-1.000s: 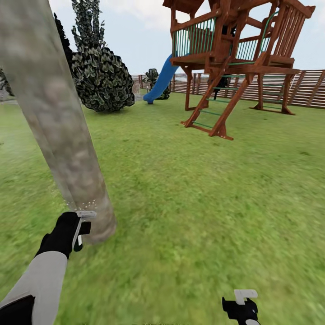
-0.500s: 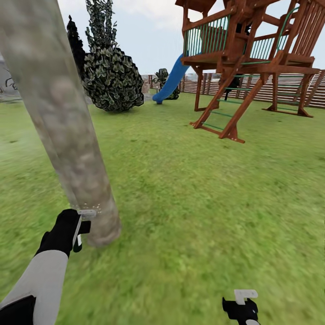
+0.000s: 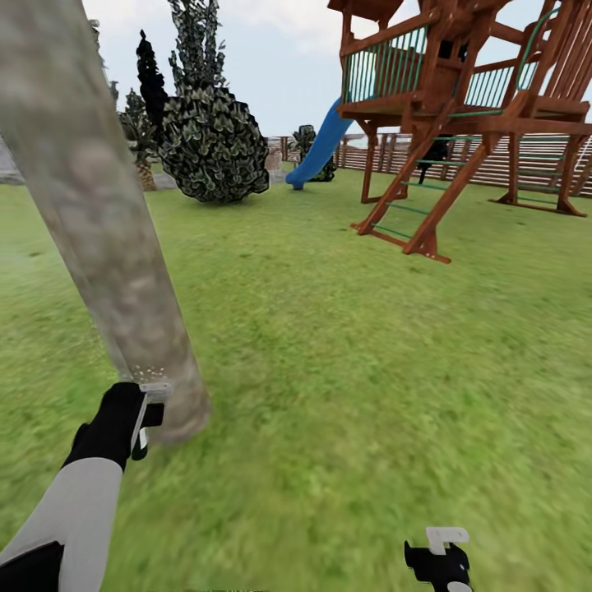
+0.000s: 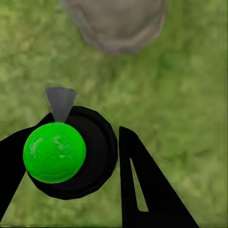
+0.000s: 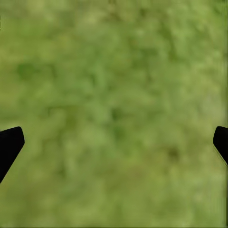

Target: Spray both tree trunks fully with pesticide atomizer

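While your left hand (image 3: 141,421) stayed clamped on the pesticide atomizer (image 4: 71,152), its nozzle faced the tree trunk (image 3: 107,238) rising just ahead, upright and far nearer this arm than your right hand (image 3: 444,552), which hung fingers apart over the lawn (image 3: 370,370).

The thick pale beige-grey mottled tree trunk (image 3: 107,247) beside my left tool (image 3: 146,418) looks matt and smooth, its bark blotched rather than ridged. The wide green lawn (image 3: 370,353) reads as soft, blurred turf without shine. In my left wrist view, the slim black atomizer bottle (image 4: 92,156) between my matt black plastic-looking fingers (image 4: 142,190) has a dull dark body and a glossy bright green round top (image 4: 54,152). The reddish-brown wooden play tower (image 3: 460,107) shows a stained, faintly satin finish; its blue slide (image 3: 321,148) looks like smooth plastic.
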Robot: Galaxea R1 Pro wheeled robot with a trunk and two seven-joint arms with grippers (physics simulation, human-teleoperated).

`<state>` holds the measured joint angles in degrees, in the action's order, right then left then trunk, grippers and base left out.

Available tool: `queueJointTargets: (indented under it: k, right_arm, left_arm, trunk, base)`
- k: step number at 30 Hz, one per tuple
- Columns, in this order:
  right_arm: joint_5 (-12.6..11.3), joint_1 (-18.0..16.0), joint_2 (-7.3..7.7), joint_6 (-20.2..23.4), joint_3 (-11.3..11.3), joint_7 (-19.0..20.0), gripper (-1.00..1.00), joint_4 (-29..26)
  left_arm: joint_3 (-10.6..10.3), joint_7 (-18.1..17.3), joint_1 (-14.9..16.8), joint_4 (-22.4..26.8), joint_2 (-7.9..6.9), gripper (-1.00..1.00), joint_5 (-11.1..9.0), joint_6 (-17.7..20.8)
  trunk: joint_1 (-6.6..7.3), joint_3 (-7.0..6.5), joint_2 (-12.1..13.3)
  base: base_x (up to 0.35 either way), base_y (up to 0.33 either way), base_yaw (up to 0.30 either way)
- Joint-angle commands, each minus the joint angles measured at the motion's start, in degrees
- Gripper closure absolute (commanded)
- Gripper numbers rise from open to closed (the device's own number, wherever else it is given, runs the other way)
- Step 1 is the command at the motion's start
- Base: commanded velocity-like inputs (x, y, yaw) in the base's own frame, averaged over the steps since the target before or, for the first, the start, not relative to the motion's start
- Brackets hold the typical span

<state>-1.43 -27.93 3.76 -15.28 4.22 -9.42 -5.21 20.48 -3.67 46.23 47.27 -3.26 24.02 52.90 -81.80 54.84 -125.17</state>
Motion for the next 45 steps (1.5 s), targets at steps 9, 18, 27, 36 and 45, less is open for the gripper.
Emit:
queueJointTargets:
  k: [9,18,27,36,45]
  right_arm:
    - [-0.15,-0.01,0.01,-0.15,0.47,-0.25,-1.0,0.07]
    - [-0.15,-0.01,0.1,-0.18,0.44,-0.25,-1.0,0.11]
    - [-0.15,-0.01,0.02,-0.15,0.44,-0.25,-1.0,0.05]
    - [-0.15,-0.01,0.02,-0.15,0.5,-0.25,-1.0,0.08]
    - [-0.15,-0.01,0.02,-0.12,0.45,-0.25,-1.0,0.04]
  left_arm:
    - [0.81,-0.06,-4.75,-3.05,-0.59,1.0,0.24,-4.9]
    - [1.22,-0.08,-5.36,-7.22,-0.55,1.0,0.24,-7.71]
    - [1.06,0.2,-5.36,-7.18,-0.5,1.0,0.23,-7.81]
    - [1.28,0.24,-5.36,-7.11,-0.44,1.0,0.23,-7.73]
    - [1.08,0.26,-5.24,-7.11,-0.23,1.0,0.2,-7.73]
  trunk:
    - [0.01,0.05,-0.02]
    - [0.01,0.05,-0.02]
    - [0.01,0.05,-0.02]
    - [0.01,0.05,-0.02]
    - [0.01,0.05,-0.02]
  base:
    - [0.029,-0.156,0.18]
    - [0.12,0.0,0.001]
    - [0.213,-0.131,0.0]
    - [0.002,-0.276,0.062]
    - [0.099,-0.264,0.249]
